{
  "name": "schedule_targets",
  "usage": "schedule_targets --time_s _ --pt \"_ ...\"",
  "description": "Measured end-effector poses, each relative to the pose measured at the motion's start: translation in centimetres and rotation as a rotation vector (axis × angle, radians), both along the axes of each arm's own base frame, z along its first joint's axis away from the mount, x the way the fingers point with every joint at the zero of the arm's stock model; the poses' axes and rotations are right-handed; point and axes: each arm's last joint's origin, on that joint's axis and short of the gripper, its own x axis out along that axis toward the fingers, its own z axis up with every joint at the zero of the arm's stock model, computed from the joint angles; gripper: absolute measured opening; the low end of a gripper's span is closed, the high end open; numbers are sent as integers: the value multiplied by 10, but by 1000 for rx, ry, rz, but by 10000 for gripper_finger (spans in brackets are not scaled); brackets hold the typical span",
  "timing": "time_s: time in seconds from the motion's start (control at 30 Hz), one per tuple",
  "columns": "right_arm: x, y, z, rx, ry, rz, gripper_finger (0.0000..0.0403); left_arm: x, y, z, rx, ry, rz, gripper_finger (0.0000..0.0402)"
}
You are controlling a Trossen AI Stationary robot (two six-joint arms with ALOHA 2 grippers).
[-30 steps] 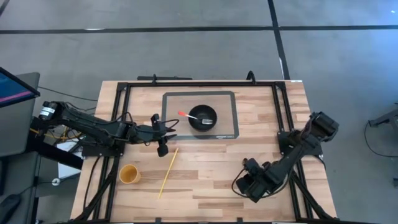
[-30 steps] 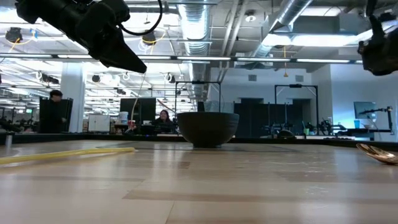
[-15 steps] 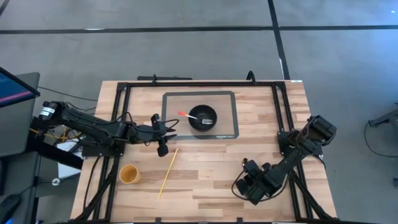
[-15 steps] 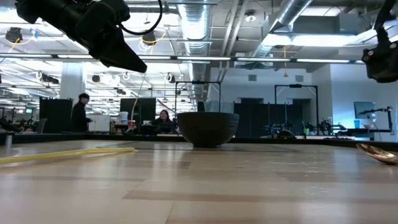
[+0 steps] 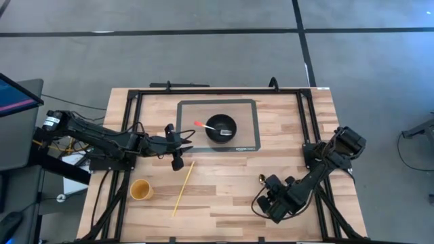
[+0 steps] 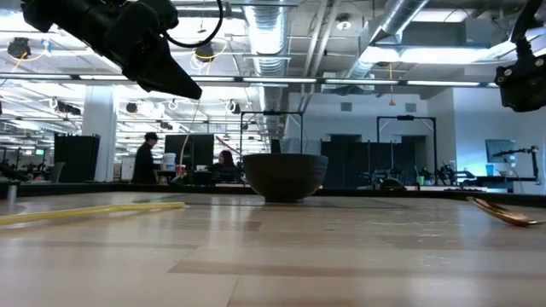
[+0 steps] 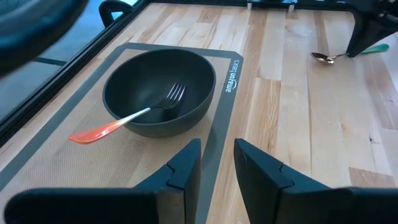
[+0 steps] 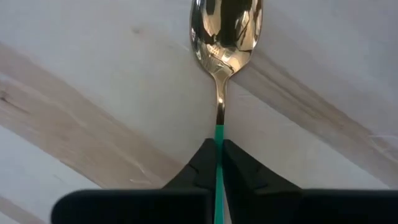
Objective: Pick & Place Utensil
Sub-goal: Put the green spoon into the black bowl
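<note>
One utensil in hand: spoon (image 8: 225,31), gold bowl and green handle, its handle pinched between the closed fingers of the right gripper (image 8: 217,163); the bowl points away from the wrist, just above or on the wood, contact not clear.
Spoon's place: near the front right of the table (image 5: 224,183), well apart from the mat; in the high view only its gold bowl shows (image 5: 262,179) just beside the gripper; the left wrist view shows it far off (image 7: 329,56).
Right gripper: low over the table at front right (image 5: 270,196), clamped on the spoon's green handle.
Left gripper: hangs over the left side of the table (image 5: 178,150), beside the mat's left edge; fingers (image 7: 186,168) set narrowly apart, holding nothing.
Bowl: dark bowl (image 5: 221,127) on the grey mat (image 5: 247,139), a fork (image 7: 169,101) with an orange handle leaning in it, handle out over the rim.
Other things on the wood: yellow chopstick (image 5: 183,188) lying at a slant at front left, yellow cup (image 5: 140,190) near it.
Surface: pale wood planks in a black frame (image 5: 129,108).
Room: grey floor around the table; the low view shows an open hall with ceiling ducts, strip lights, dark racks, and people (image 6: 147,158) far back.
</note>
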Motion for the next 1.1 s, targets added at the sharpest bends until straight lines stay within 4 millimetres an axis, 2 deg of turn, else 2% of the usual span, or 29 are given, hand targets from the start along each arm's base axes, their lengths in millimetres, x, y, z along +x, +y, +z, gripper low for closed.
schedule_targets --time_s 0.2,0.47,0.73,1.1 --pt "14 3 16 17 -1 70 9 0 0 1 -3 -13 0 97" --pt "45 -12 32 36 0 191 4 1 0 2 -4 -17 0 97" --pt "77 -43 58 -1 38 323 6 1 0 2 -4 -18 0 97" --pt "98 -87 83 -103 127 440 5 1 0 1 -4 -17 -1 97"
